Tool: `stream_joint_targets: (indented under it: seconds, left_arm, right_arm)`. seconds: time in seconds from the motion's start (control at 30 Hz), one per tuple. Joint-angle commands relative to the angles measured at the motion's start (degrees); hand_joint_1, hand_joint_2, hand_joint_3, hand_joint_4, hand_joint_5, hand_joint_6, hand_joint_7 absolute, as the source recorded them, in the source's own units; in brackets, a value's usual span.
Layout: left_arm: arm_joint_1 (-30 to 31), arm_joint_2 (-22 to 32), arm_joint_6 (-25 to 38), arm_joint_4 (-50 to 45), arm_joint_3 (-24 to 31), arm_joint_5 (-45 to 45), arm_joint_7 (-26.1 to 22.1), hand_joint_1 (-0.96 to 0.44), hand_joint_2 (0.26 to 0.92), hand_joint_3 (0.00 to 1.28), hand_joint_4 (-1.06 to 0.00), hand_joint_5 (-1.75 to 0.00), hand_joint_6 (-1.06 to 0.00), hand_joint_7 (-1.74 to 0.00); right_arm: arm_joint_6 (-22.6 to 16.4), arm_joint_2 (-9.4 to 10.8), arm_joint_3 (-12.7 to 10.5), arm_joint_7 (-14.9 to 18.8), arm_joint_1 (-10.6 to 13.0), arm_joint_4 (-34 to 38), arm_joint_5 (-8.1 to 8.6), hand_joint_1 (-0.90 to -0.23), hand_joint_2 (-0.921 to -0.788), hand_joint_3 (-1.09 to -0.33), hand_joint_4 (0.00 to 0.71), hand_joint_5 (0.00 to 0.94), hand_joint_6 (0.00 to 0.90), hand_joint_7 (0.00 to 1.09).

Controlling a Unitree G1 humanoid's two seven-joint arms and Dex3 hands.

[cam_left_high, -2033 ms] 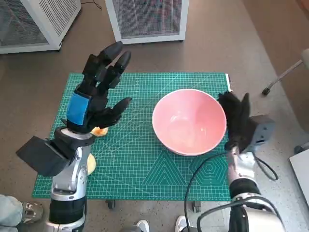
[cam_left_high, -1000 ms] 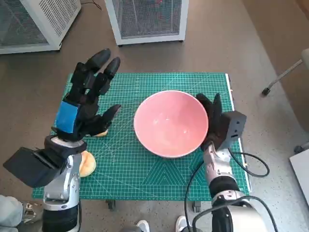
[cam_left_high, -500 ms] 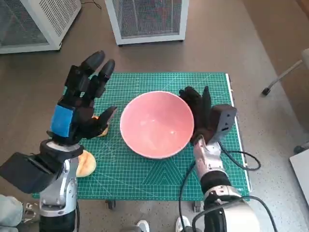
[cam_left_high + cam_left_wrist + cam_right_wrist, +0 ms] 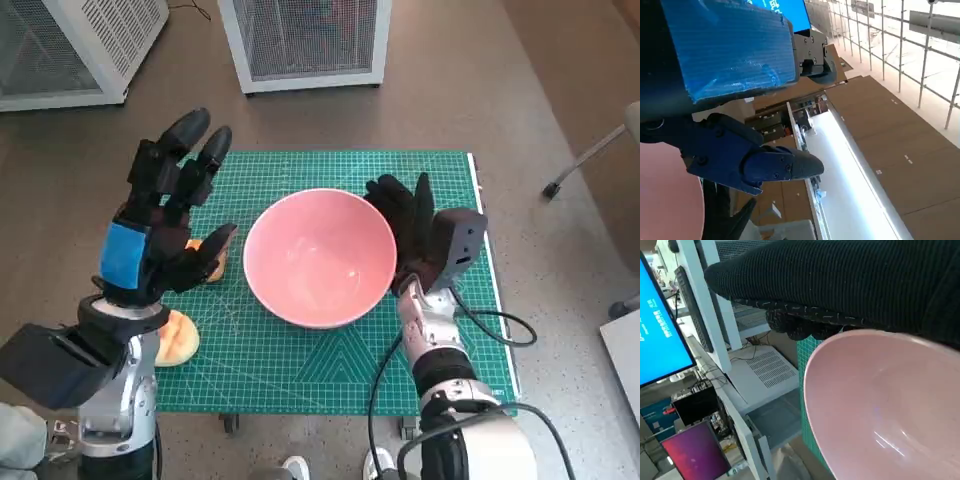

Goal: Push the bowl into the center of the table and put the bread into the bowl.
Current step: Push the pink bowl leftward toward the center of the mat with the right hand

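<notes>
1. Table (image 4: 300,385) with its green mat carried one pink bowl (image 4: 318,257), which stood near the middle of the mat, slightly toward the right side.
2. The right hand (image 4: 408,232) lay flat against the bowl's right wall, with fingers apart and gripping nothing, so any further push would go toward the robot's left.
3. The left hand (image 4: 165,218) hovered above the left part of the mat, with fingers spread and nothing held in it.
4. Bread counted two pieces: one piece (image 4: 210,266) lay under the left hand, between this hand and the bowl, partly hidden; the other piece (image 4: 168,336) lay near the left edge, beside the left forearm. The left hand was much nearer to both; their long axis could not be told.
</notes>
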Motion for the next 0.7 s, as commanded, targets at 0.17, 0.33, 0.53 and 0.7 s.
stream_joint_targets:
  seconds: [0.17,0.33,0.53,0.7]
  left_arm:
    - [1.6,-0.2,0.0,-1.4,0.3,-0.3,0.4,-0.63,0.921,0.36,-0.27,0.0,-0.02,-0.58]
    - [1.6,-0.2,-0.1,-1.4,0.4,-0.3,0.6,-0.64,0.921,0.36,-0.27,0.0,-0.01,-0.58]
    - [1.6,-0.1,0.4,-2.2,0.6,-0.6,0.8,-0.64,0.921,0.36,-0.26,0.0,0.0,-0.59]
    - [0.9,0.5,1.0,-2.7,0.9,-0.9,0.7,-0.64,0.921,0.36,-0.26,0.0,0.0,-0.59]
  right_arm:
    - [-0.7,-1.7,-0.1,1.6,-1.2,-0.2,0.27,-0.58,-0.921,-0.723,0.299,0.004,0.483,0.03]
    - [-5.2,-2.4,-1.1,4.3,-1.8,-1.5,1.79,-0.586,-0.921,-0.73,0.291,0.001,0.478,0.03]
    - [-13.6,-2.7,-3.2,14.6,-1.9,-4.3,6.33,-0.625,-0.921,-0.711,0.257,0.002,0.455,0.01]
    - [-20.8,-3.0,-3.6,25.6,-0.6,-9.9,10.7,-0.626,-0.921,-0.703,0.243,0.001,0.442,0.0]
